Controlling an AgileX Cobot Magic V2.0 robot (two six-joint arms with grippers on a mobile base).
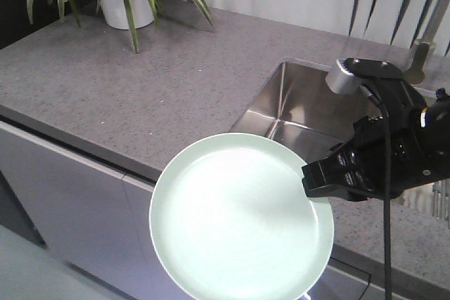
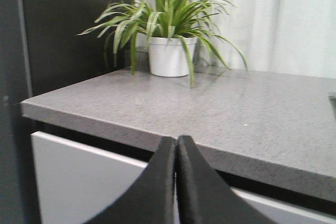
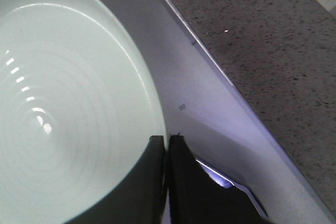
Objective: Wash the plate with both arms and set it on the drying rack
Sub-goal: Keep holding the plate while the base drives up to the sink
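A round, glossy, pale mint-green plate (image 1: pixel 239 223) with a low raised rim hangs in front of the speckled grey stone counter (image 1: pixel 126 82), near a square steel sink (image 1: pixel 295 114). The blocky black right gripper (image 3: pixel 167 140) pinches the plate's rim. The left gripper (image 2: pixel 176 141) has its curved black fingers pressed together on nothing.

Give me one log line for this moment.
right gripper: shut on plate rim | plate: in air before counter edge, outside sink | left gripper: shut, empty, facing counter
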